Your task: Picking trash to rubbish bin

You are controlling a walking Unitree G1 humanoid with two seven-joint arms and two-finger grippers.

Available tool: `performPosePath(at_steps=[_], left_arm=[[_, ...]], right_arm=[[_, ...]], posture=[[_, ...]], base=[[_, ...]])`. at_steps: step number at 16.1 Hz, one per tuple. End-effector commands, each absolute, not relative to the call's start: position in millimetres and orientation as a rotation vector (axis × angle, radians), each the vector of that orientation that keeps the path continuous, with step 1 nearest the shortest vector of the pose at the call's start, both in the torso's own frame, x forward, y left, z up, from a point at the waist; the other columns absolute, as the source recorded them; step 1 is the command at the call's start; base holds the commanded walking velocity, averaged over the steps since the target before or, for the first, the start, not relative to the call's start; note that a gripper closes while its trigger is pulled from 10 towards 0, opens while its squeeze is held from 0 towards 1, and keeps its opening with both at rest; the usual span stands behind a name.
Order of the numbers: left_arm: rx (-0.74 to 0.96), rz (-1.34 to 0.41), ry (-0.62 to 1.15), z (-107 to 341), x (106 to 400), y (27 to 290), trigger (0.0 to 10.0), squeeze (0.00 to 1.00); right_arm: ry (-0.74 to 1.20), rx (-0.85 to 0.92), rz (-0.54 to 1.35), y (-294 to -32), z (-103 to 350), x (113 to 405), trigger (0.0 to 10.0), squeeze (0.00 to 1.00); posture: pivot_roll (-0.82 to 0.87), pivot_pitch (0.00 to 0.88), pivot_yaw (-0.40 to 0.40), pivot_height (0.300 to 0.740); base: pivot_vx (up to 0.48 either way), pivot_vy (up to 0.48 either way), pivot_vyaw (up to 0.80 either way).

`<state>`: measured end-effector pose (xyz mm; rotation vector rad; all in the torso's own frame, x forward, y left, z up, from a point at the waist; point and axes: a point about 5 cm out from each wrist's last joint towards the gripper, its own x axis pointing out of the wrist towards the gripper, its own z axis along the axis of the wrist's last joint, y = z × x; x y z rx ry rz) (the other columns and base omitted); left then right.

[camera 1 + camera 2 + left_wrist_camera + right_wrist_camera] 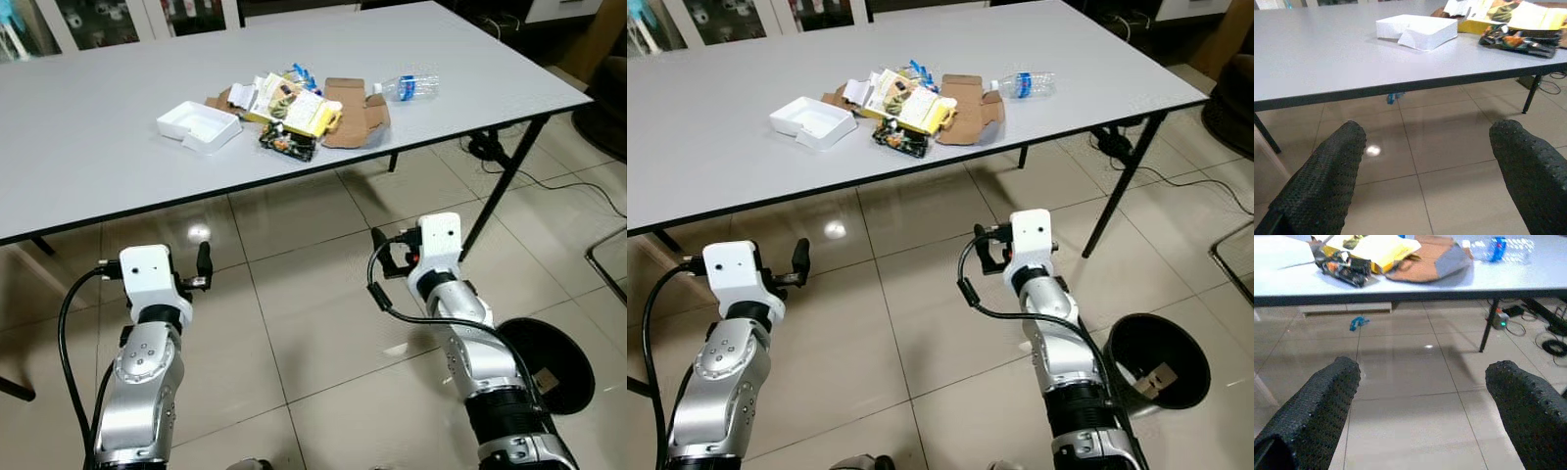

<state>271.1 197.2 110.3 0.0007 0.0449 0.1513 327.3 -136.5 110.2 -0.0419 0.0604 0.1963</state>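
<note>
One grey table [88, 147]. One white box [199, 126]. One clear plastic bottle [408, 86]. One flat brown cardboard piece [355, 114]. One yellow packet [306, 113]. One dark shiny wrapper [286, 143]. One black bin [1157, 360] on the floor. Two grippers, left gripper [203, 264] and right gripper [380, 253], both with fingers spread apart.

A long grey table [88, 137] with a dark edge and black legs [505, 186] stands on a floor of glossy beige tiles [294, 323]. Under its far end, black cables [578, 181] trail over the tiles near a small device with a green light [1501, 323]. A small blue scrap [1357, 323] lies on the floor beneath the table, and glass-fronted cabinets [108, 20] stand behind it.
</note>
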Motion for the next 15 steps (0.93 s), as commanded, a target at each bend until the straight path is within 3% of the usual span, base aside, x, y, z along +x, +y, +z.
performPosePath(at_steps=[1, 5, 15], left_arm=[[0.000, 0.154, 0.024, 115.5, 270.5, 198.5, 10.0, 0.00], [0.025, 0.130, -0.053, 134.2, 276.4, 192.3, 10.0, 0.00], [0.014, 0.138, -0.044, 132.6, 277.8, 192.4, 10.0, 0.00]], right_arm=[[-0.003, -0.055, 0.196, -135.8, 122.7, 329.1, 10.0, 0.00], [-0.093, -0.052, 0.200, -137.0, 144.5, 330.7, 10.0, 0.00], [-0.148, -0.068, 0.252, -124.9, 154.8, 328.7, 10.0, 0.00]], posture=[[-0.06, 0.114, 0.035, 0.740], [-0.07, 0.111, 0.034, 0.740], [-0.07, 0.107, 0.038, 0.740]], base=[[0.431, 0.000, 0.00], [0.433, 0.000, 0.00], [0.430, 0.024, 0.00]])
